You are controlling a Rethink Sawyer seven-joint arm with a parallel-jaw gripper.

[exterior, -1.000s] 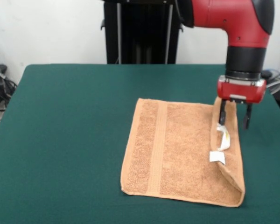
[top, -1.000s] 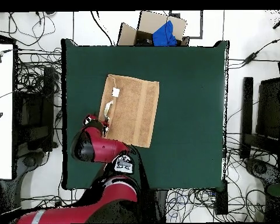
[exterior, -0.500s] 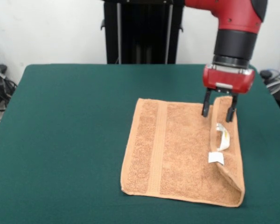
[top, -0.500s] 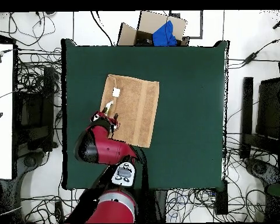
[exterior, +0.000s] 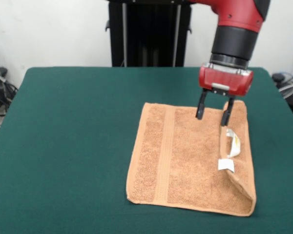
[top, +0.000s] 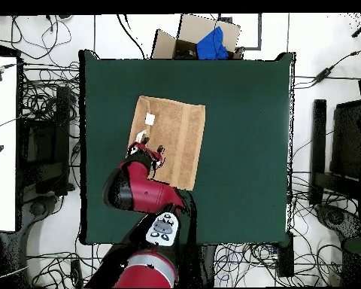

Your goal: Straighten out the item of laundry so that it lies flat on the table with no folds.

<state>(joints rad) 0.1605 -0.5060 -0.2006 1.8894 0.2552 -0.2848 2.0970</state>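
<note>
The orange-brown towel (exterior: 185,158) (top: 172,139) lies on the dark green table (exterior: 73,136) (top: 244,135). In the front view its right edge is folded over inward as a narrow strip, and a white tag (exterior: 226,165) (top: 150,119) shows on that fold. A woven band runs down the towel's left part. My gripper (exterior: 213,111) (top: 155,153) hangs open just above the towel's far right part, left of the folded strip, with nothing between its fingers.
A cardboard box with a blue item (top: 207,41) sits beyond the table's top edge in the overhead view. Cables and equipment lie on the floor around the table. A white surface (top: 1,143) stands at the left.
My gripper has drawn away from the folded edge, risen and moved left in the front view, from the towel's right edge to above its far right part. The fold has stayed turned over.
</note>
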